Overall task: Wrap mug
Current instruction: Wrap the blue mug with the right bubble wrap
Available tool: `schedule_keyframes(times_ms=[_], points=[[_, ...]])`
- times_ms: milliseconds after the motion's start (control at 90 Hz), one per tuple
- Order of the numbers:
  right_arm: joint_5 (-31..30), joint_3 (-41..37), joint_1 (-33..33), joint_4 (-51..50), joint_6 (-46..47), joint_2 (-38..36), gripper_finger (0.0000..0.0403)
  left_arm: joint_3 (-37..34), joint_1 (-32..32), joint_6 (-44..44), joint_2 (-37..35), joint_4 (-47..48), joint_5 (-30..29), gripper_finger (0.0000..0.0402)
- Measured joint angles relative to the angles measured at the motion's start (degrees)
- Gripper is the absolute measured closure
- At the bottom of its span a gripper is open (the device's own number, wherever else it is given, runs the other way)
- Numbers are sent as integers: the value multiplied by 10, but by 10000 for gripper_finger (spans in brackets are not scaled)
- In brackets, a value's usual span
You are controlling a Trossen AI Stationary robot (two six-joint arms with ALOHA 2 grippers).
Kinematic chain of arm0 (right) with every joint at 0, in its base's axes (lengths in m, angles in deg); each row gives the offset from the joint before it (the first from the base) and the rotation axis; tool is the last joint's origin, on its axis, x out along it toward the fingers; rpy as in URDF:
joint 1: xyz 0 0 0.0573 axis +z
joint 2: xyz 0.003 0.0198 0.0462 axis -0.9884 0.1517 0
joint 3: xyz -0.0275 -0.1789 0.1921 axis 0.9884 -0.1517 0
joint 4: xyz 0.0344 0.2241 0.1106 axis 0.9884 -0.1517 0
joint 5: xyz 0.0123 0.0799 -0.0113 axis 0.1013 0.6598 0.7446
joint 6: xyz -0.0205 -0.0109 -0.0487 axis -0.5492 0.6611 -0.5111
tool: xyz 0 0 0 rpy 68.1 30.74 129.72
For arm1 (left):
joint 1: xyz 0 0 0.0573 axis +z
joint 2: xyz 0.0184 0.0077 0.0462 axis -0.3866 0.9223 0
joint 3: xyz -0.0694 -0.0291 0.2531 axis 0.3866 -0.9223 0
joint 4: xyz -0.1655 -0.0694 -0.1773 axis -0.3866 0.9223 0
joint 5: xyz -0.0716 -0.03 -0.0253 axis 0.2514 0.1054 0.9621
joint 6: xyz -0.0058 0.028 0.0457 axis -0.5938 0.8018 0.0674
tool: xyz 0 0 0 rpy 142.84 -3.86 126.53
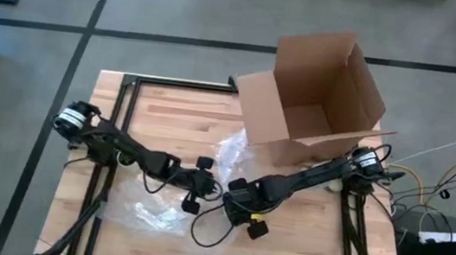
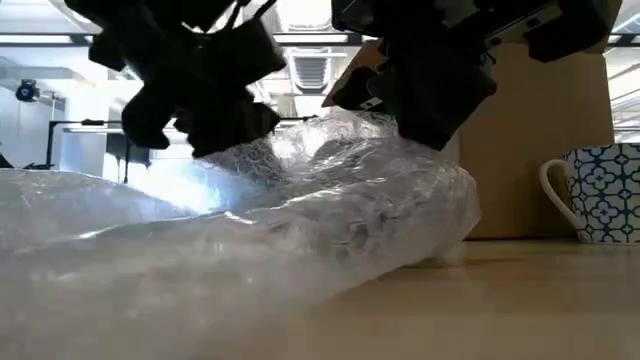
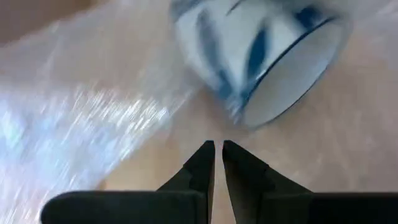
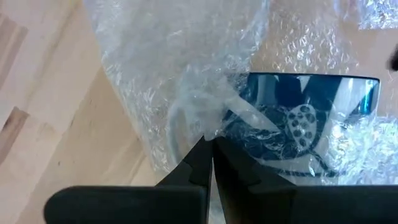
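Note:
A blue-and-white patterned mug (image 4: 305, 124) lies on its side near the table's middle, under a sheet of clear bubble wrap (image 1: 156, 214). The left wrist view shows the mug (image 3: 267, 56) with its mouth turned toward that camera. My right gripper (image 1: 244, 208) stands over the mug, shut on the wrap. Just to its left, my left gripper (image 1: 202, 185) hangs with its fingers (image 3: 202, 165) shut, tips down close to the wrap. In the low view the wrap (image 2: 300, 210) rises in a heap below both grippers. My right gripper pinches a gathered pucker of the bubble wrap (image 4: 208, 127) between its two fingertips, coming from above and pointing down. The pucker sits over the mug's handle side, and the wrap around it is drawn in creases toward the fingertips. My left gripper: I cannot tell whether it touches the wrap.
An open cardboard box (image 1: 319, 95) stands at the table's far right with its flaps out. A second patterned mug (image 2: 600, 195) stands upright in front of the box in the low view. Bare wood (image 1: 169, 112) lies at the far left.

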Motion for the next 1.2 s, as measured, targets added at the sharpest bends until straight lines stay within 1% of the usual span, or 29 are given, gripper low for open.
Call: schedule_keyframes(times_ms=[100, 344, 467, 567, 689, 811, 867, 944, 1000, 1133, 1200], points=[[0, 0, -1, 4, -1, 0, 403, -21, -7, -15, 0, -45, -2, 374], [0, 0, -2, 7, -1, 0, 403, -92, -20, -19, 0, -252, -5, 332], [0, 0, -2, 8, -1, 0, 403, -114, -21, -19, 1, -300, -23, 313], [0, 0, -3, 9, 1, 0, 403, -119, -23, -8, 7, -336, -21, 305], [0, 0, -6, 10, 5, 0, 403, -112, -36, 12, 23, -353, -19, 305], [0, 0, -9, 10, 4, 0, 403, -102, -42, 35, 44, -354, -40, 313], [0, 0, -9, 11, 4, 0, 403, -96, -43, 44, 54, -356, -60, 316], [1, 0, -9, 11, 4, 0, 403, -88, -44, 59, 67, -356, -105, 317], [1, 0, -9, 10, 5, 0, 403, -83, -44, 70, 76, -357, -118, 316], [1, 0, -9, 10, 10, 0, 403, -64, -43, 80, 101, -358, -121, 312], [1, 0, -9, 11, 9, 0, 403, -55, -43, 74, 115, -358, -114, 317]])
